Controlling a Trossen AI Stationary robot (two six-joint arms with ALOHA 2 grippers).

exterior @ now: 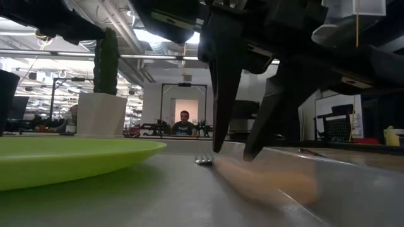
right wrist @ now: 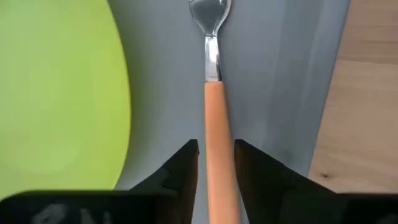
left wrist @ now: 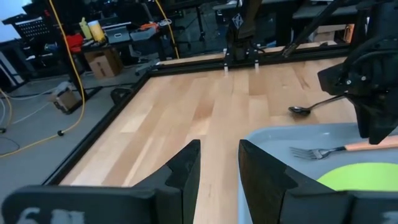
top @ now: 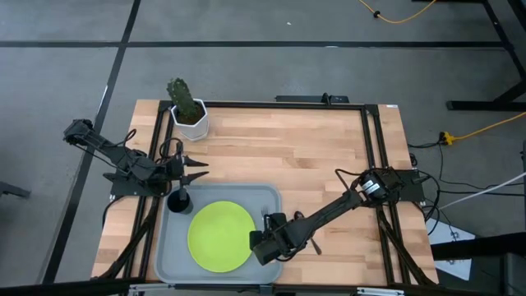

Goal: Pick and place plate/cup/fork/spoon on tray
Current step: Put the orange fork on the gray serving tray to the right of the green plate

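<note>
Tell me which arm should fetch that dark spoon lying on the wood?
Probably the right: the slim dark metal spoon lies beside the right pincer, which straddles the orange-handled fork; the left pincer is across the tray.

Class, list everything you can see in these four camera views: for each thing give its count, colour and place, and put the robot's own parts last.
Tray: 1, light grey, near edge of table.
Plate: 1, lime green, in the tray.
Cup: 1, black, tray's far left corner.
Fork: 1, orange handle, silver tines, in the tray right of the plate.
Spoon: 1, dark, on the table right of the tray.
Cactus pot: 1, white pot, green cactus, table's far left.
Table: 1, light wood, black frame.
Person: 1, far back in the room.
Left gripper: 1, dark, open, beyond the cup.
Right gripper: 1, dark, open, fingers either side of the fork handle.
</note>
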